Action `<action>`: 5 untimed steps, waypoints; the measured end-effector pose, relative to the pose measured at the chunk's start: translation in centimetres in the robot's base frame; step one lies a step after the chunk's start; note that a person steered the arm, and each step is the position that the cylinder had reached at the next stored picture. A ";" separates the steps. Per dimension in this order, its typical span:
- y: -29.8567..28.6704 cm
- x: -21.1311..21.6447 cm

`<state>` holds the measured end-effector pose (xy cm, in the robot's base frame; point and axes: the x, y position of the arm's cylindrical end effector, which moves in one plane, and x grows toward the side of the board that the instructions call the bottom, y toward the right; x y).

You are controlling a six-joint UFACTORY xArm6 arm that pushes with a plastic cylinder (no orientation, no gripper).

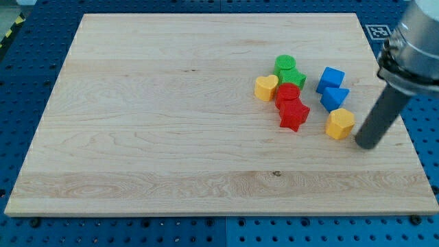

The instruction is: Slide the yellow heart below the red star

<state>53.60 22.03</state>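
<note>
Sliding easily, the light, rigid yellow heart [266, 88] is sitting left of the red star [294, 116] (no claw exists, so I cannot tell its state); my tip [365, 144] is moving at the far right.

The heart [266, 88] has bare counter [171, 123] to the view's left and bottom. Its right side is blocked: red cylinder [288, 95] and star [294, 115] touch there, green blocks [288, 71] just above. Below the star, open counter.

My arm [411, 41] is running off the view's right and top edges. The red star [294, 116] is partly hiding the red block [287, 94] behind it, leaving its shape unclear.
</note>
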 end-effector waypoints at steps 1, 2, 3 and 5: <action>-0.6 4.3; -5.0 5.9; -12.5 5.8; -26.7 4.3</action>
<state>57.88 -4.64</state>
